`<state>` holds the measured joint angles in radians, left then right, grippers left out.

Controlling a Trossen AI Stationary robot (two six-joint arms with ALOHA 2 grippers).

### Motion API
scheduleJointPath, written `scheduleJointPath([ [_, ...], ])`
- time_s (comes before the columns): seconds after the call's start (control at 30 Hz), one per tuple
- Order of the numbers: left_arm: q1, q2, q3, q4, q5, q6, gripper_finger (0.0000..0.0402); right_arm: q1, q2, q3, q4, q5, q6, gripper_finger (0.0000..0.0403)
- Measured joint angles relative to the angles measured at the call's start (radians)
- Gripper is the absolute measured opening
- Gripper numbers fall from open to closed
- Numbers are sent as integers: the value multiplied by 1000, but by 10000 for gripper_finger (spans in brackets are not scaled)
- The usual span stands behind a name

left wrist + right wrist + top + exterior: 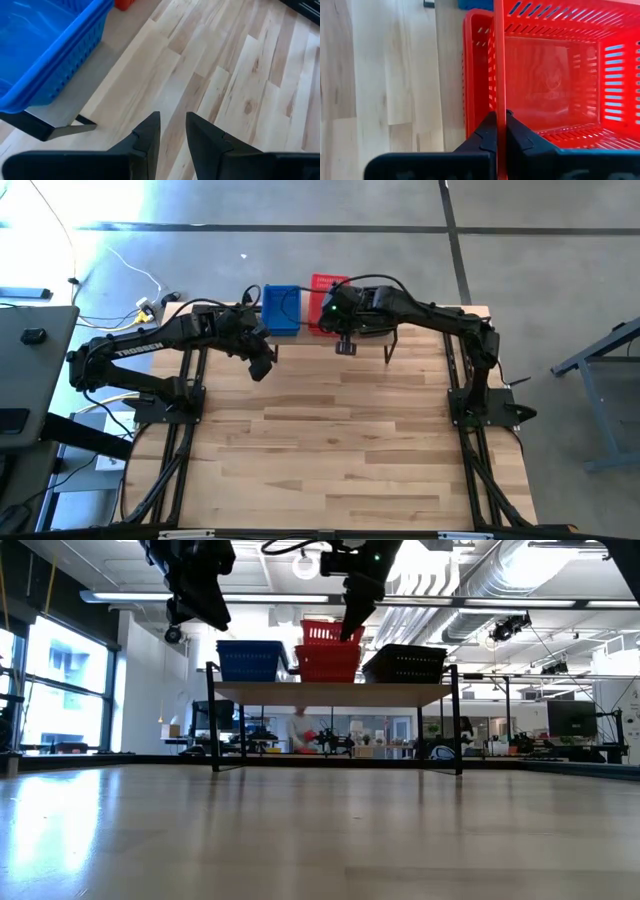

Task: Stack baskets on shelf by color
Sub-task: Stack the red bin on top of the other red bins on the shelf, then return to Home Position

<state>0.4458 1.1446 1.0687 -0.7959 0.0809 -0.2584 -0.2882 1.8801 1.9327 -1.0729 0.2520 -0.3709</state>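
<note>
Right gripper (501,131): mine, clamped on the near wall of the top red basket (555,60), fingers pressed together on the thin rim. High view puts it upper centre of frame, over the shelf (330,692).

Red stack: in the low view, centre of frame, 1 red basket tilted and sitting high in the red basket below (328,662). Not yet nested, by my judgement.

Blue baskets (250,660): left end of shelf. I cannot tell how many are stacked.

Black baskets (405,663): right end of shelf, count likewise unclear.

Left gripper (172,131): fingers slightly apart, holding nothing, hanging over bare table (240,75) just in front of the blue end.

Risks, as I judge them:
1. Releasing while tilted: basket may jam crooked or slide off the stack.
2. Pushing down off-square: lower basket may shift toward the shelf edge.
3. Thin-wall pinch: rim may slip from my fingers.
</note>
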Motion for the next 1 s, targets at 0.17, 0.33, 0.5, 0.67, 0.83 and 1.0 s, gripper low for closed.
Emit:
scheduleJointPath([
  [0.17, 0, 0, 0, 0, -3, -4, 83, 0, 0, 0, -5, 1, -28, 0],
  [0.33, 0, 0, 0, 0, -3, -27, 83, 1, 0, 0, -7, 8, -27, 13],
  [0.5, 0, 0, 0, 0, -3, -43, 83, 1, 0, 0, -7, -2, -3, 67],
  [0.67, 1, 0, 0, 0, 3, -45, 83, 9, 1, 24, -20, -17, 11, 111],
  [0.83, 0, 0, 0, 0, 69, -46, 83, 30, 1, 106, -87, -20, 63, 125],
  [1.0, -25, -40, 0, 0, 132, -34, 83, 43, 0, 182, -134, -25, 177, 126],
])
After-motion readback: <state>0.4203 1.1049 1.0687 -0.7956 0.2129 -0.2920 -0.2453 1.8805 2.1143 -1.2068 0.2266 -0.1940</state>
